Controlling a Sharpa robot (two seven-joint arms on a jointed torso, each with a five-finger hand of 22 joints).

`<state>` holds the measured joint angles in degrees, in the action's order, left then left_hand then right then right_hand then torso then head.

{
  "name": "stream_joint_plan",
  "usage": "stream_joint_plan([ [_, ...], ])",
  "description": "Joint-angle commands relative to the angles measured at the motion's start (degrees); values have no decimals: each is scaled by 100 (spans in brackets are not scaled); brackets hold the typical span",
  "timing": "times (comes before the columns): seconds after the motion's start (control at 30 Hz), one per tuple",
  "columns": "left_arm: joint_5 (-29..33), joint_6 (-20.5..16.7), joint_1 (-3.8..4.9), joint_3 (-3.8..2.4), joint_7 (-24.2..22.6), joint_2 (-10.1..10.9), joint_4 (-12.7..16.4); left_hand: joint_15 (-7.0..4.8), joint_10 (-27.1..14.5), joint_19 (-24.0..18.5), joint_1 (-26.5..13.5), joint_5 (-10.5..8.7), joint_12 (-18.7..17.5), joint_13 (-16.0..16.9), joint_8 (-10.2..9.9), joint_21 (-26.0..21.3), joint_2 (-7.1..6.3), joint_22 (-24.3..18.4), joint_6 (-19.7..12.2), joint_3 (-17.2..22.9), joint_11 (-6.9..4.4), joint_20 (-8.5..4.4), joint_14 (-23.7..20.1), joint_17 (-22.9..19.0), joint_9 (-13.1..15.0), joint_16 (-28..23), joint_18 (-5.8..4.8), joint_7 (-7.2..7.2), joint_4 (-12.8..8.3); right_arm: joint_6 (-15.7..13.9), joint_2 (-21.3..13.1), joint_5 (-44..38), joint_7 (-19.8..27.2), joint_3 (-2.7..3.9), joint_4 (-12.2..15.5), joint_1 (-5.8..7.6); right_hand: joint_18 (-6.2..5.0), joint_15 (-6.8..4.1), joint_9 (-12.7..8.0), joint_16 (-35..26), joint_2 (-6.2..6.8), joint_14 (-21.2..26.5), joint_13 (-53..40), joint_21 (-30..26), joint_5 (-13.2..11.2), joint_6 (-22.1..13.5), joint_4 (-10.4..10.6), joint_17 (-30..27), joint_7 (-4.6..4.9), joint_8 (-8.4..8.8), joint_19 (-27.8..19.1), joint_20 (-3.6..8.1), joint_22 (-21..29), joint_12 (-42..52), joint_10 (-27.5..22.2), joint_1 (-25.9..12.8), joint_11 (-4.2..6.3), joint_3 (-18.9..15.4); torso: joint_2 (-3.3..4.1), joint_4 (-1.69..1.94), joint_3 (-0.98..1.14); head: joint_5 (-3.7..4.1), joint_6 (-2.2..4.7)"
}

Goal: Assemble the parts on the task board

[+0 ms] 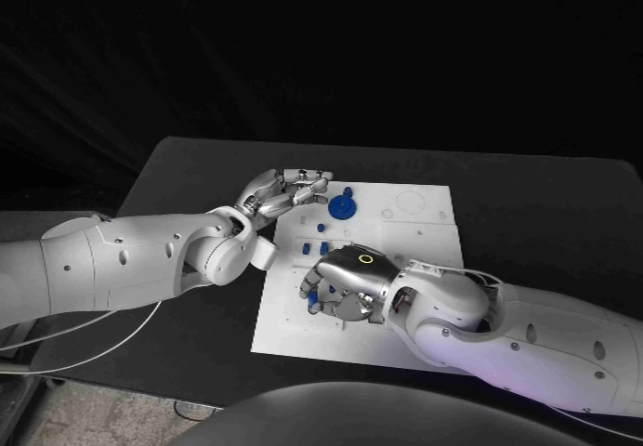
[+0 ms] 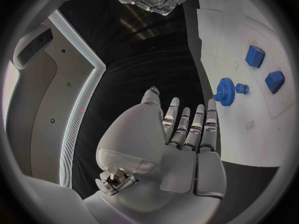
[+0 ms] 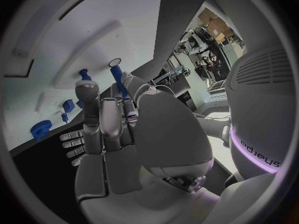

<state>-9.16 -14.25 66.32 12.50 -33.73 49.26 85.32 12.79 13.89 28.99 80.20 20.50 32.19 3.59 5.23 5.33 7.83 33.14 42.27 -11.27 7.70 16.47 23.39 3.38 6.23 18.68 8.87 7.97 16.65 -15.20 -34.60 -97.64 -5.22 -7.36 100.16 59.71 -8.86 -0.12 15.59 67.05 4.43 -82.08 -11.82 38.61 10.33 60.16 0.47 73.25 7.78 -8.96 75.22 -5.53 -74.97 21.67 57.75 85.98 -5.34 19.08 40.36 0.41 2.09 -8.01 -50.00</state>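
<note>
My right hand (image 3: 118, 134) pinches a blue peg (image 3: 118, 82) over the task board (image 1: 415, 269); a tilt could jam it. My left hand (image 2: 181, 129), spread and holding nothing, lies beside the blue gear (image 2: 225, 90).

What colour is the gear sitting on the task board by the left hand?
Blue. The gear shows best in the left wrist view, on the white task board beside the left hand.

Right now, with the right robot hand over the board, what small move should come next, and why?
Probably lower the right robot hand a little to seat the blue peg it seems to hold over the board. The peg points at the white surface in the right wrist view, but I cannot tell whether it touches. The left robot hand is open by the blue gear, holding nothing.
</note>
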Motion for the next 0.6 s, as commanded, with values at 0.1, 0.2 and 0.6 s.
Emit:
stream_joint_plan([
  [0.1,32,117,-1,-5,-59,-5,7,1,-5,27,12,41,23,-4,32,21,80,-9,-24,-17,27,7,-2,6,-6,30,-92,44,2,-15,26,-163,53,1,-37,-32,68,-4,9,-40,20,41,-10,-1,14,3,-45,-12,0,11,-8,-2,-426,18,137,74,105,-7,-4,-6,0,12,0],
  [0.2,33,124,-1,-5,-60,-11,5,2,-6,24,14,44,23,-4,33,19,85,-11,-23,-18,26,7,-1,6,-6,33,-94,48,2,9,39,-223,36,1,-61,-52,65,-5,11,-53,24,46,-8,-17,19,2,-52,-21,0,14,-14,-2,-423,16,140,82,105,-3,-3,5,0,31,0],
  [0.6,35,146,-1,-5,-47,-7,4,5,-11,23,16,51,19,-5,35,20,96,-14,-23,-17,24,7,2,7,-6,38,-95,53,3,108,36,-271,-13,0,-114,-86,54,-9,20,-105,33,74,2,-77,65,9,-87,-56,-3,22,-45,3,-412,5,154,118,107,18,0,1,2,19,0],
])
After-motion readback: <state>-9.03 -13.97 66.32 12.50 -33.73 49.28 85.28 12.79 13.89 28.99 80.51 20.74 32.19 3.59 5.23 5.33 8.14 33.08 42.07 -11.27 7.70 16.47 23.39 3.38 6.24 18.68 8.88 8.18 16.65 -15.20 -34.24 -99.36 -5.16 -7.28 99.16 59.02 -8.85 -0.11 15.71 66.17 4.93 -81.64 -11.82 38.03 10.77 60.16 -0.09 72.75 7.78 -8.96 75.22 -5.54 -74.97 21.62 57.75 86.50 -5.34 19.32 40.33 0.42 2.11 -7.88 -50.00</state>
